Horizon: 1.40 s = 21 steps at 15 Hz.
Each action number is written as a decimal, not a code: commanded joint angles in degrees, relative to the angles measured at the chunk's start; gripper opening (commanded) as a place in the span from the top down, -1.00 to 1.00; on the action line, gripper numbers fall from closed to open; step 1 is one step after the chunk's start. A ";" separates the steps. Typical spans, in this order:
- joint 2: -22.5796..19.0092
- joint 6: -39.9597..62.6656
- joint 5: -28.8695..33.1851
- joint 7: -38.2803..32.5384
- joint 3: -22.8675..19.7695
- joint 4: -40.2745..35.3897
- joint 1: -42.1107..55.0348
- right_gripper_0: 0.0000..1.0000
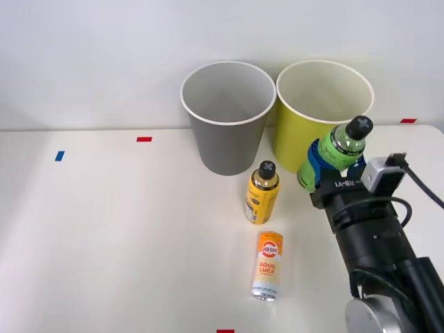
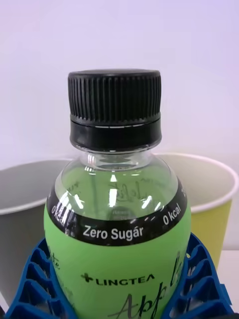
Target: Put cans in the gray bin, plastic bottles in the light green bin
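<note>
My right gripper is shut on a green plastic bottle with a black cross-marked cap, held tilted in the air in front of the light green bin. In the wrist view the bottle sits between my blue ribbed fingers, with the light green bin and the gray bin behind it. The gray bin stands just left of the green one. An orange-and-white "GOOD LUCK" can lies on the table near the front.
A yellow bottle with a black cap stands upright between the gray bin and the lying can. Red tape marks and a blue one dot the white table. A wall rises right behind the bins.
</note>
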 commanded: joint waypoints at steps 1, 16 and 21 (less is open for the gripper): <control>1.93 9.30 -1.58 -4.43 -3.04 -8.87 -2.74 0.56; 3.51 19.58 -6.42 -3.47 -18.77 14.59 -37.28 0.55; 1.93 19.58 -4.48 -2.77 -20.18 24.88 -45.37 0.56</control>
